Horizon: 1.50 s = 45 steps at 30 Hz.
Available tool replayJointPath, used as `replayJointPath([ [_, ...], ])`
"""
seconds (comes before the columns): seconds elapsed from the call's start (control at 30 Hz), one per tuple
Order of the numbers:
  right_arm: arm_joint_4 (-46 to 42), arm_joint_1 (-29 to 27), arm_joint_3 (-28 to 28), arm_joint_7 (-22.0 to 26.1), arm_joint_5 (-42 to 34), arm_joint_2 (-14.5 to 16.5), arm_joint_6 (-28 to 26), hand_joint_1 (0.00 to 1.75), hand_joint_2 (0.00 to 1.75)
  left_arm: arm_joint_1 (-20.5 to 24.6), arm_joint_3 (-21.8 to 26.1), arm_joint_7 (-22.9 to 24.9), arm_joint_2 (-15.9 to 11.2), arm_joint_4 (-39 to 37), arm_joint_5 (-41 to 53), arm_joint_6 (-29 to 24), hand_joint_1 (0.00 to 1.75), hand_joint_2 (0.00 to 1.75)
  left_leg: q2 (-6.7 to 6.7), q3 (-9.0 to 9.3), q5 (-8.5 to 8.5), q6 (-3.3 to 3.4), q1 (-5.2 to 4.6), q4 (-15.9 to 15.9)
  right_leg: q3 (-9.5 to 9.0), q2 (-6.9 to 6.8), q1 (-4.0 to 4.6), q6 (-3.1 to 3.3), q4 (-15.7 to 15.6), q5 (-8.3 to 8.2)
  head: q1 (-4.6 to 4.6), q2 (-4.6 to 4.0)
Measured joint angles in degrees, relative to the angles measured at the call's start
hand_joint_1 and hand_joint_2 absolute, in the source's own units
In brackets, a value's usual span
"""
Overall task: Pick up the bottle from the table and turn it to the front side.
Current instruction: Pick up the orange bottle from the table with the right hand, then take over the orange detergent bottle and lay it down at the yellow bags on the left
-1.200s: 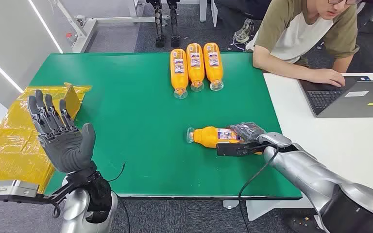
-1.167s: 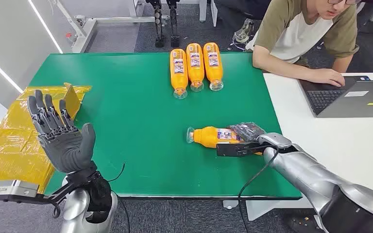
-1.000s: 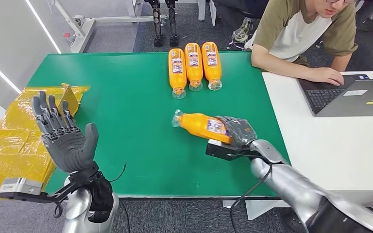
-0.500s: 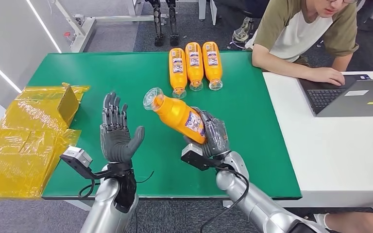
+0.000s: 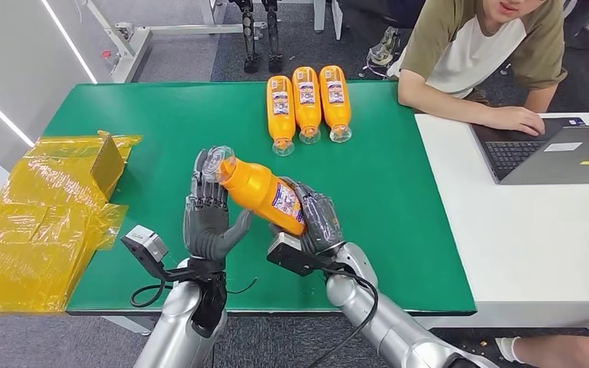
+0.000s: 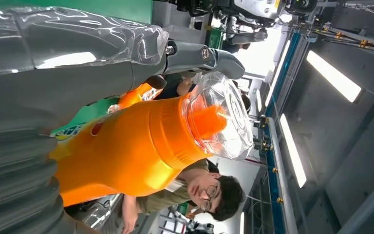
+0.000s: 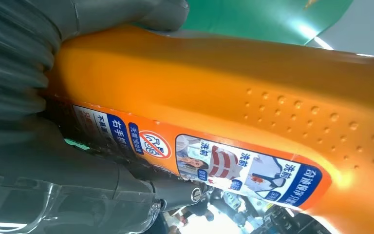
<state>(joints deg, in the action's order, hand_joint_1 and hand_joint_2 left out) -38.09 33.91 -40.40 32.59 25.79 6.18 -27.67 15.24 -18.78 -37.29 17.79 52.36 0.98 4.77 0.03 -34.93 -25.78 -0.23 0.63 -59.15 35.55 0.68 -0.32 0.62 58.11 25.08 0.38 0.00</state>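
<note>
1. You see the orange bottle (image 5: 259,187) in the middle of the head view, lifted off the green table (image 5: 161,138). It is tilted, with its clear cap pointing to the upper left and its fat end pointing to the lower right.
2. Your right hand (image 5: 316,221) holds the fat end of the bottle. Its dark fingers wrap around the part with the blue and white label.
3. In the right wrist view you see that label (image 7: 199,158) up close, with a grey thumb pressed on the orange side above it.
4. Your left hand (image 5: 208,215) stands just to the left of the bottle, open and facing it. Its fingertips reach up behind the clear cap. This hand does not grip the bottle but just sits beside it.
5. In the left wrist view the clear cap (image 6: 222,117) sits in the middle of the frame, with grey fingers close above the bottle's neck.
6. Three more orange bottles (image 5: 307,103) lie side by side at the top middle of the table, caps toward you.
7. A cardboard box covered in yellow tape (image 5: 34,215) lies at the left edge of the frame.
8. A person (image 5: 479,54) sits at the upper right, with one hand by a laptop (image 5: 560,153) on a white desk (image 5: 529,245).
</note>
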Motion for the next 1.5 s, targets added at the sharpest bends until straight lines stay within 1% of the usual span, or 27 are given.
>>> replayJointPath([
  [0.3,0.83,-0.12,-0.10,-0.85,2.09,2.26,8.35,1.75,1.75,0.26,-0.01,-0.27,0.10,-0.87,-0.22,0.07,0.00,1.75,0.02,0.01,0.00,0.00,0.00,0.00,0.00,0.02,0.00,0.00,0.00,0.00,-0.01,0.00],
  [0.47,0.38,-0.53,-0.17,-1.89,3.96,2.96,11.51,1.75,1.75,0.34,-0.02,0.21,0.14,-1.44,-0.80,-0.08,0.00,1.75,0.01,-0.01,0.00,-0.01,0.00,0.01,0.03,0.01,0.00,0.00,0.00,0.00,0.00,0.00],
  [0.93,-1.85,-2.00,0.40,-2.64,7.40,2.86,15.77,1.75,1.75,1.18,-0.02,0.47,0.30,-3.51,-2.16,-1.48,0.00,1.75,0.03,-0.02,0.00,-0.01,0.00,0.00,0.05,0.05,0.00,0.00,0.00,0.00,0.00,0.00],
  [1.0,-1.79,-1.84,0.42,-2.85,7.77,2.80,16.59,1.75,1.75,1.25,-0.02,0.31,0.31,-3.75,-2.16,-1.91,0.31,1.75,0.04,-0.02,0.00,-0.01,0.00,0.01,0.05,0.05,0.00,0.01,0.00,0.00,0.00,0.00],
  [1.07,-1.62,-1.61,0.42,-3.02,8.22,2.79,17.17,1.75,1.75,1.25,-0.02,0.10,0.31,-3.82,-2.14,-2.27,1.19,1.75,0.04,-0.02,0.00,-0.01,0.00,0.00,0.05,0.05,0.00,0.01,0.00,0.00,-0.01,0.00],
  [1.13,-1.42,-1.36,0.42,-3.11,8.61,2.79,17.46,1.75,1.75,1.24,-0.02,-0.18,0.31,-3.84,-2.10,-2.44,1.75,1.75,0.03,-0.02,0.00,-0.01,0.00,0.00,0.05,0.05,0.00,0.01,0.00,0.00,-0.01,0.00],
  [1.5,-1.25,-1.85,0.68,-3.82,9.50,2.23,16.90,1.75,1.75,1.32,-0.02,-1.90,0.34,-4.10,-2.37,-2.40,1.75,1.75,0.04,-0.02,0.00,-0.01,-0.01,0.00,0.07,0.06,0.00,0.01,-0.01,0.00,0.00,0.00],
])
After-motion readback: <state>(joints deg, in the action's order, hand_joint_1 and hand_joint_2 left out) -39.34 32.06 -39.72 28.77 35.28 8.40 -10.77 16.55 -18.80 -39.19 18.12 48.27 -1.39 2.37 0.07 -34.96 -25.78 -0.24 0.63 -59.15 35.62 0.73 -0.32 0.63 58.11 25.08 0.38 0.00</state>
